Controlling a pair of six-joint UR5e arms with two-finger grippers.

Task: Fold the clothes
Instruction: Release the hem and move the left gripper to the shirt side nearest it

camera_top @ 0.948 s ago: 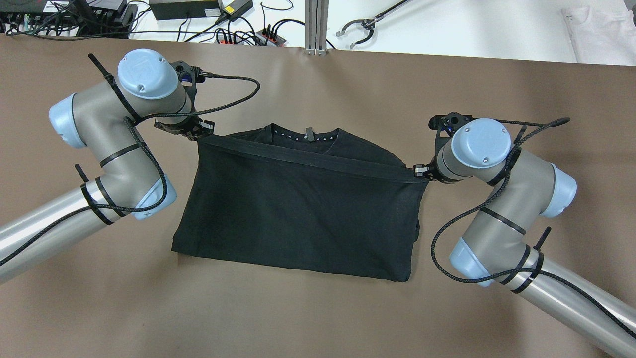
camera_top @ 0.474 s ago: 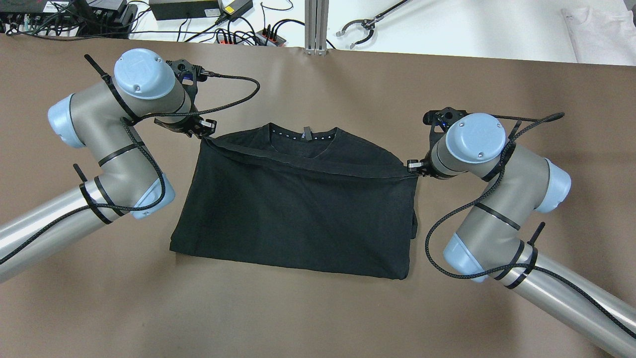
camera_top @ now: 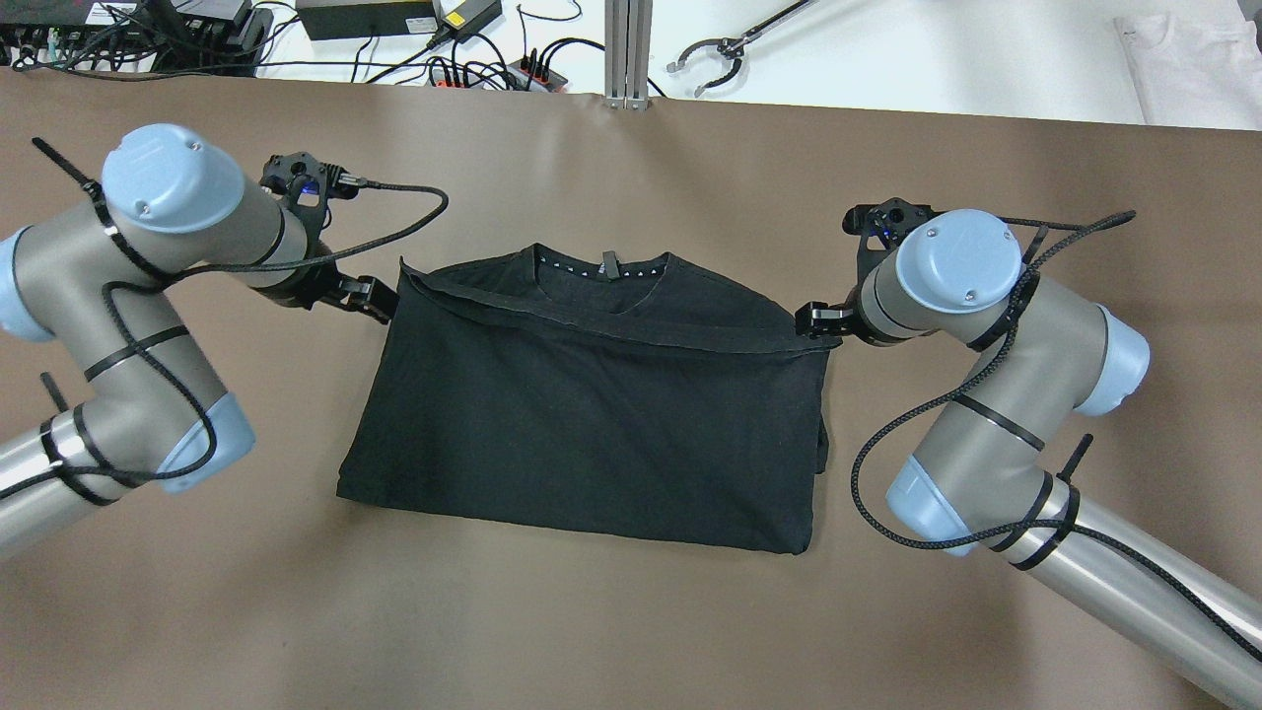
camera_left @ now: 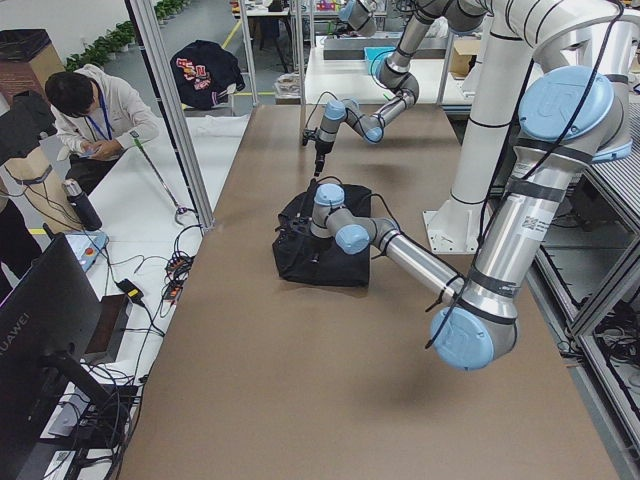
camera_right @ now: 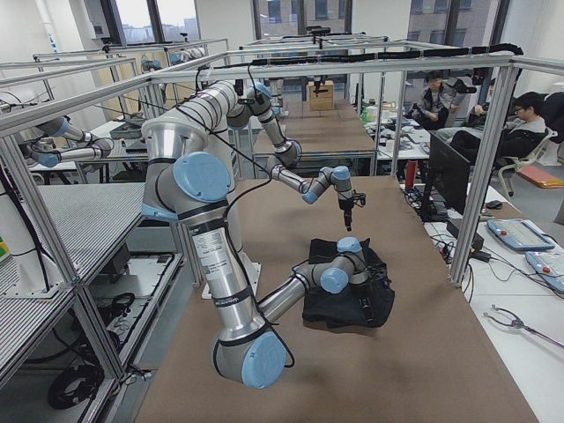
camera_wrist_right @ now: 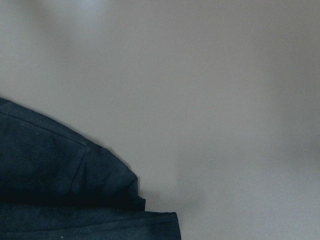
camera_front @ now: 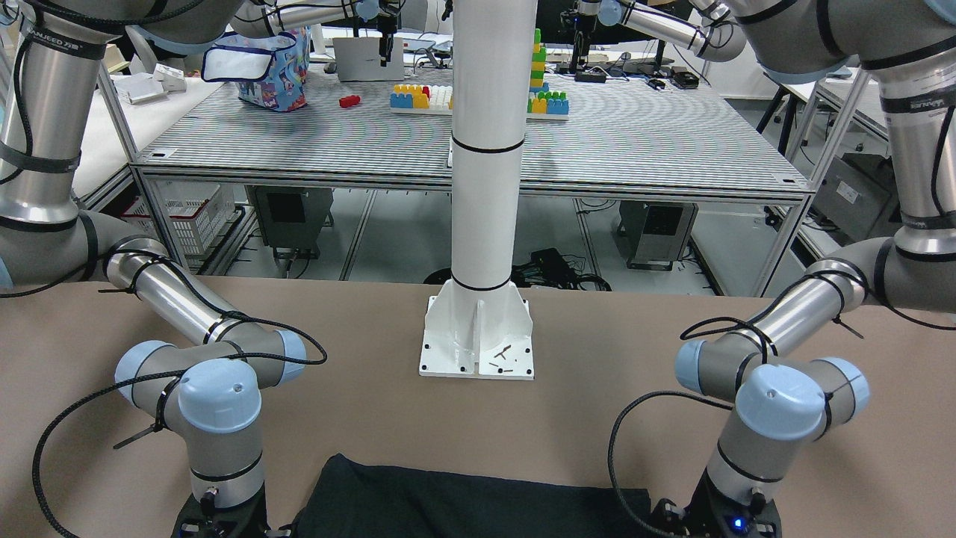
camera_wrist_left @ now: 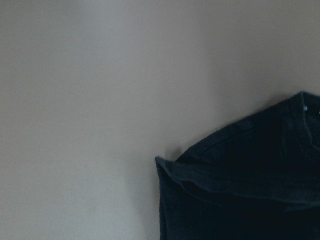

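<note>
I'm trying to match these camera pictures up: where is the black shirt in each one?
Front-facing: black shirt at the bottom edge, centre.
Overhead: shirt in the middle.
Left side: shirt near the centre.
Right side: shirt right of centre, below the middle.
Left wrist: shirt in the lower right corner.
Right wrist: shirt in the lower left corner.
Shared landmark: the brown table cover beneath it, in every view.

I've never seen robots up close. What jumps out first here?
A black shirt lies folded in the middle of the brown table. A grey left arm and right arm flank it: the left tool sits just clear of one far corner, the right tool at the other.
</note>
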